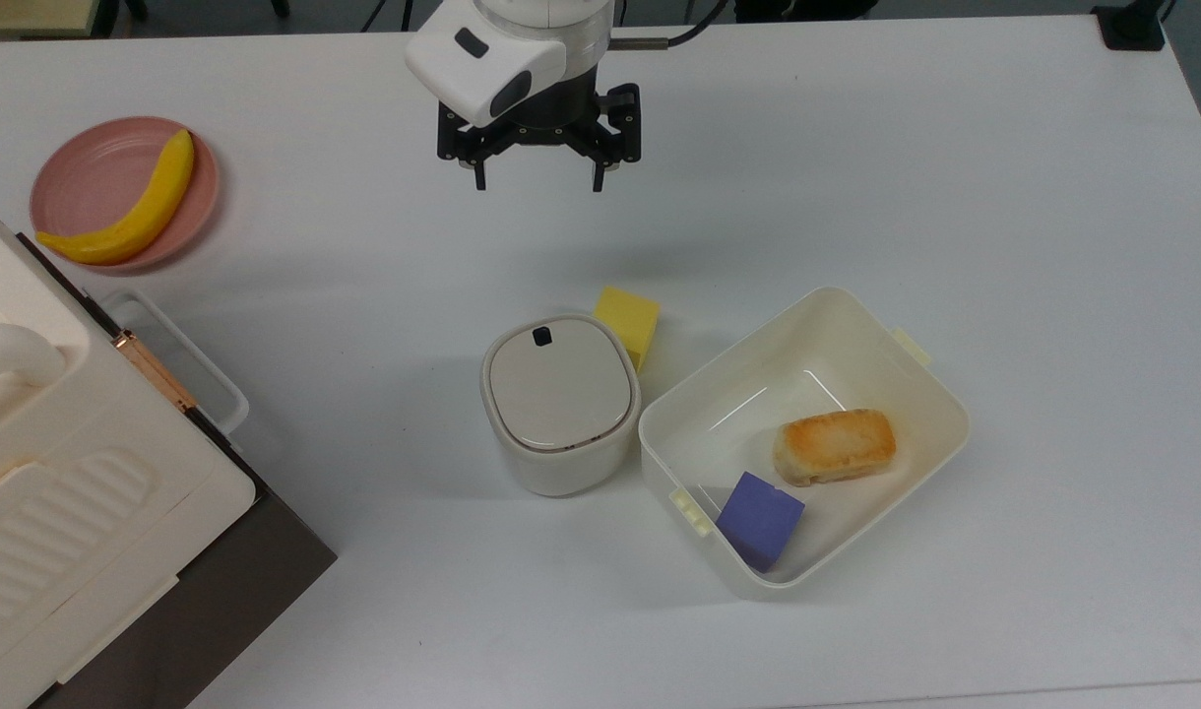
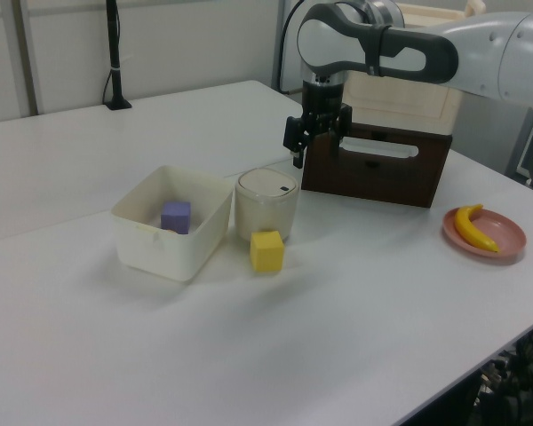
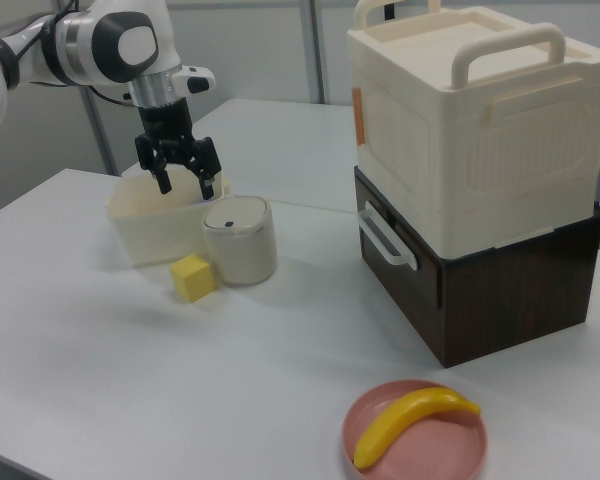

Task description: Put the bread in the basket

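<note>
While the bread lies inside the basket beside a purple cube in the top view, the gripper hangs far off with fingers spread and empty, and the left view has it above the canister, the right view above the basket.

The scene is bright and evenly lit, the light coming from above. Shadows on the white table are soft and pale: a faint one spreads at 9 o'clock of the lidded canister, another lies under the basket rim. Small glare streaks shine on the basket floor and the canister lid. The top view is fairly sharp, with neutral colours.
</note>
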Robot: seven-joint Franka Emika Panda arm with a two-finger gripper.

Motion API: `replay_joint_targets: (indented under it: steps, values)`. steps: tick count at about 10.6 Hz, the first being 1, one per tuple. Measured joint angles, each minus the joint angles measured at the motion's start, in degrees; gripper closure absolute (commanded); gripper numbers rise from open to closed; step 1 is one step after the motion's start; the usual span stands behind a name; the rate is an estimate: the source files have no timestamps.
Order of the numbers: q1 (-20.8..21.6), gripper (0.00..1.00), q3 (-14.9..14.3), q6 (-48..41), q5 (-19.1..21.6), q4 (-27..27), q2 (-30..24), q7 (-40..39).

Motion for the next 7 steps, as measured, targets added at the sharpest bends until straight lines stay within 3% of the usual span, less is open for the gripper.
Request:
replay_joint_targets:
  steps: [7]
  values:
    - [-0.1, 0.0, -0.1, -1.0, 0.0, 0.0, -1.3, 0.3]
